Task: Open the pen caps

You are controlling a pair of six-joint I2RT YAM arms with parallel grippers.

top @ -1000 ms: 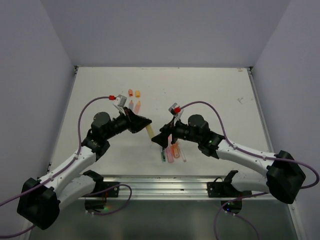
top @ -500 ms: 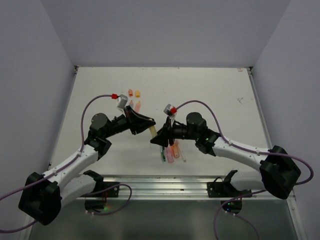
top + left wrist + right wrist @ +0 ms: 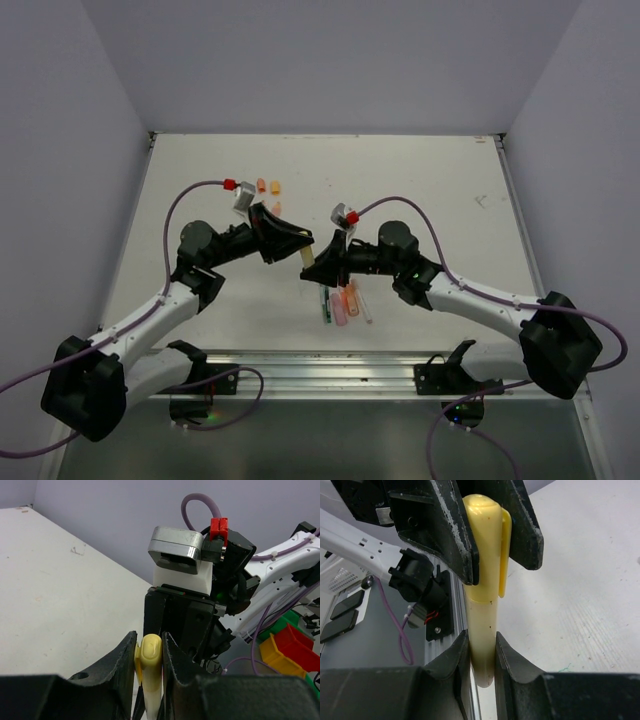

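White table (image 3: 430,190), scattered pens (image 3: 345,303), pale lavender walls (image 3: 330,60)

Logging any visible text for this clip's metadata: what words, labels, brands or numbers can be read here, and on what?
No text can be read in any view.
Yellow pen and its cap, clamped by the right gripper and the left gripper: plain, no print shows.
Pens on the table: too small to tell.
Silver camera housing: no marking shows.

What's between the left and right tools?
A yellow pen: left tool shut on its cap, right tool on its barrel, clearest in the right wrist view.
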